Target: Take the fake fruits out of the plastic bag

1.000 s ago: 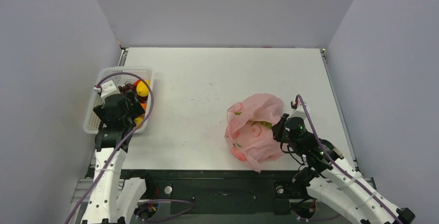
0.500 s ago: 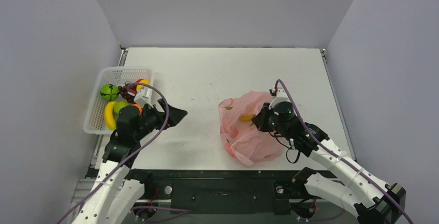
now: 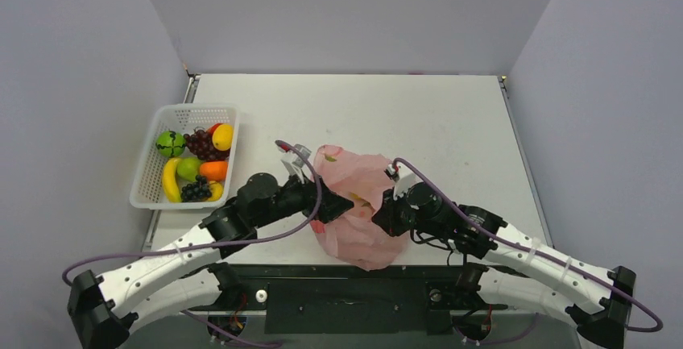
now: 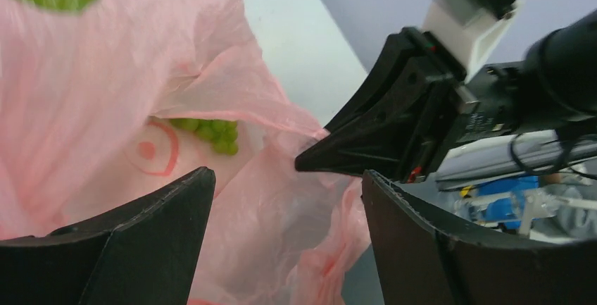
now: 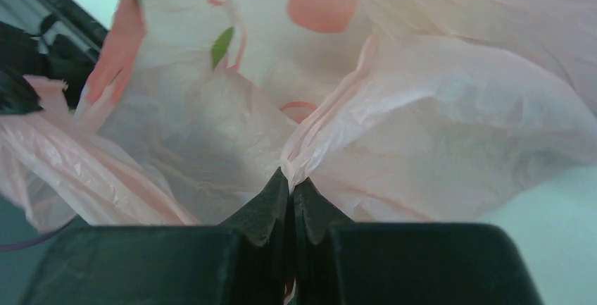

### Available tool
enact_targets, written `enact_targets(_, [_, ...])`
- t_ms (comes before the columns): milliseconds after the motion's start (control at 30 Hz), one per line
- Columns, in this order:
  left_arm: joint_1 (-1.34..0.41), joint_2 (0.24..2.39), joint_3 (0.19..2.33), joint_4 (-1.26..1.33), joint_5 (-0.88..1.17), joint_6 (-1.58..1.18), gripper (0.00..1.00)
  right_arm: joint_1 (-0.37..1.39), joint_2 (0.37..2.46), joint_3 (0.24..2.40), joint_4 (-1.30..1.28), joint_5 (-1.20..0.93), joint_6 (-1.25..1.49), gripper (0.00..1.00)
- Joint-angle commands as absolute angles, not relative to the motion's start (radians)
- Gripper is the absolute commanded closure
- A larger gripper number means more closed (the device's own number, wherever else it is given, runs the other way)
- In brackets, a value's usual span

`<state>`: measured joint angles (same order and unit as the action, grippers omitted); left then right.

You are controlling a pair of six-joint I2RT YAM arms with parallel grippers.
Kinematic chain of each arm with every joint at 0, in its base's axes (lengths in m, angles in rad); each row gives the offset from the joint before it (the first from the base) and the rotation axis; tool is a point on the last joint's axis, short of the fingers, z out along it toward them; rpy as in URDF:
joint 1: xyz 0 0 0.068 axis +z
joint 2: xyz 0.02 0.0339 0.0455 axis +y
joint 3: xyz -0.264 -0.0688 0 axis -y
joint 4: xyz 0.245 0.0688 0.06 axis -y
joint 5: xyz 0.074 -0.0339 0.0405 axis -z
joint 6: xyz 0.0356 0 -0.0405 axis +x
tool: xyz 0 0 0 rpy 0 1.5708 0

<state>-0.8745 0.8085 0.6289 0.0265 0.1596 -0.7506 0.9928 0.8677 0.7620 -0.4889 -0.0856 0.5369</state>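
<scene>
At the front edge of the tabletop [image 3: 362,107], right pincer [image 5: 290,185] clamps the pink plastic bag [image 3: 358,204]; left pincer [image 4: 288,172], wide open, empty, should reach green plastic grapes [image 4: 208,130] inside.

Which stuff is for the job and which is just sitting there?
Job: plastic bag; green grapes inside it; fake fruits already out; white basket holding them; right tool, pinching the bag; left tool, open beside it.
Just there: table; purple cables.
</scene>
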Motion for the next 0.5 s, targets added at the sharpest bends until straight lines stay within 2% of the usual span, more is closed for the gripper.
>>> enact_targets(0, [-0.976, 0.933, 0.725, 0.039, 0.051, -0.659, 0.26, 0.992, 0.768, 0.704, -0.605, 0.104, 0.628, 1.0])
enact_targets(200, [-1.034, 1.113, 0.805, 0.084, 0.046, -0.628, 0.3, 0.992, 0.655, 0.627, -0.662, 0.14, 0.735, 1.0])
enact_targets(467, [-1.091, 1.341, 0.896, 0.166, 0.088, -0.625, 0.37, 0.994, 0.636, 0.697, -0.864, 0.296, 0.876, 1.0])
